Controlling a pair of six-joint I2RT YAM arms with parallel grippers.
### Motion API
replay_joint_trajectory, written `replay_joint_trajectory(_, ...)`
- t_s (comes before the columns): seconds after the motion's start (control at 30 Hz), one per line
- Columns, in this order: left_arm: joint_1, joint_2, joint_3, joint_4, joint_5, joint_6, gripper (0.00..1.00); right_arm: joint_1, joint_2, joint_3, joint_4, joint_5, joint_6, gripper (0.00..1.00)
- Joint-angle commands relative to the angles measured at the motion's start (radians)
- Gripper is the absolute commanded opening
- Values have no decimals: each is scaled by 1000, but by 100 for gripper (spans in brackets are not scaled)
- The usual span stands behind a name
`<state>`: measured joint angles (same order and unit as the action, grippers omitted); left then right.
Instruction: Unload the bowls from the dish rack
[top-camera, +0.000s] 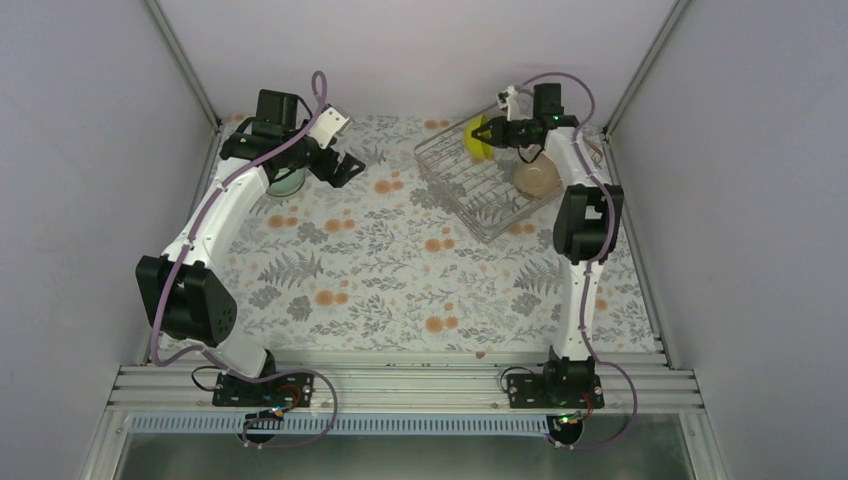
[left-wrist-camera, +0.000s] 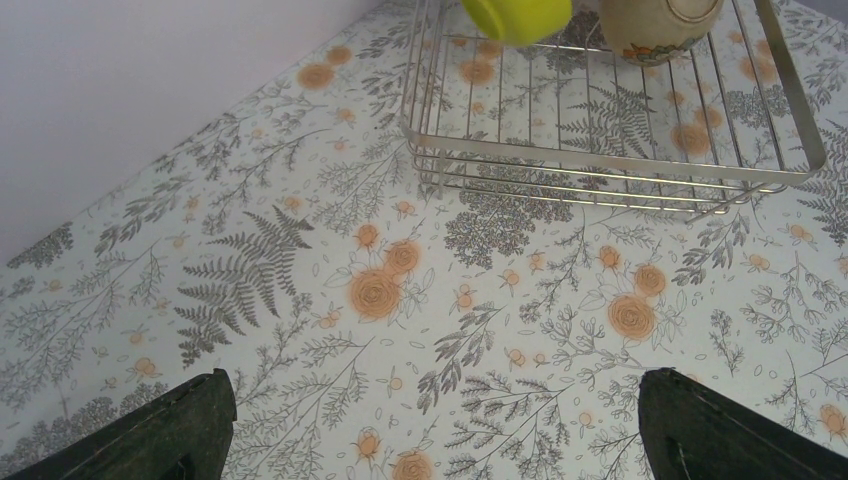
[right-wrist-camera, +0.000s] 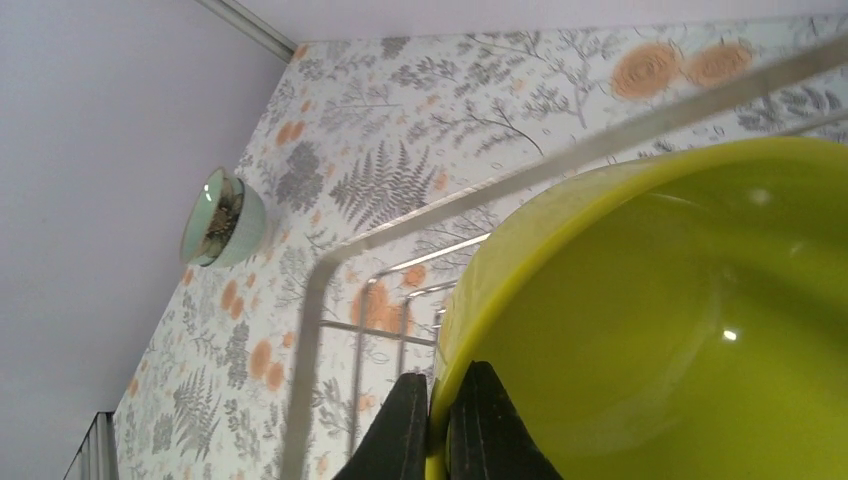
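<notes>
Right tool (right-wrist-camera: 440, 388) clamped on the rim of the yellow-green bowl (right-wrist-camera: 660, 320), one finger inside, one outside. The bowl is tipped on edge at the far left corner of the dish rack (top-camera: 470, 185); can't tell if it touches the wires. Cream bowl (top-camera: 537, 178) lies in the rack just beside it. Left tool (left-wrist-camera: 432, 395) has jaws wide apart, nothing between them, above the floral surface (top-camera: 400, 280). Mint green bowl (right-wrist-camera: 222, 218) sits on the surface far left, well apart from the rack.
</notes>
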<state>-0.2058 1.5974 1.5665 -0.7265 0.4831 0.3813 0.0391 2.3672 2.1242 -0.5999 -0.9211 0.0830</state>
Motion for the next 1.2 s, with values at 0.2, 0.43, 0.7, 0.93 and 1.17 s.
replay_joint_trajectory(0.2,11,-56,22,20,-58,27,100,129,-201,145,-199,136,-234,3)
replay_joint_trajectory(0.43,141,-79,124,-48,-99,66,100,328,-219,170,-305,382,-398,3)
replay_joint_trajectory(0.7,372,-126,112,-52,-76,124,100,545,-173,206,-273,583,-441,3)
replay_joint_trajectory(0.93,549,-110,50,-47,18,149,100,694,-19,240,-241,772,-481,3)
replay_joint_trajectory(1.17,609,-127,-6,-47,79,166,100,755,113,259,-176,936,-503,3)
